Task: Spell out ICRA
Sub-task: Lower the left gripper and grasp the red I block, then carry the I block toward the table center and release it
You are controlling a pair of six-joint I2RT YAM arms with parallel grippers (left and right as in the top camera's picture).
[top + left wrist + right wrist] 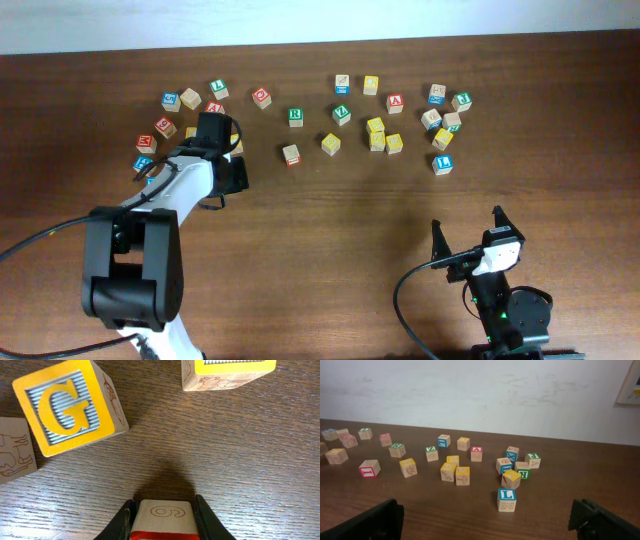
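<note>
In the left wrist view my left gripper [164, 505] is shut on a wooden block [165, 516] with a red-edged top and a curly line drawing on its side. Both black fingers [126, 516] press its flanks, and it rests on the table. From overhead this gripper [228, 160] covers the block, among the left group of letter blocks. A green R block [295, 116], a red A block [395, 101] and a pink-edged block [291, 154] lie further right. My right gripper [468, 232] stands open and empty near the front right, seen also from its wrist [485, 525].
A yellow G block [70, 407] lies just ahead-left of the held block, another yellow-edged block [227, 372] ahead-right, and a plain block [14, 450] at the left. A blue L block [507, 496] is the nearest one to the right gripper.
</note>
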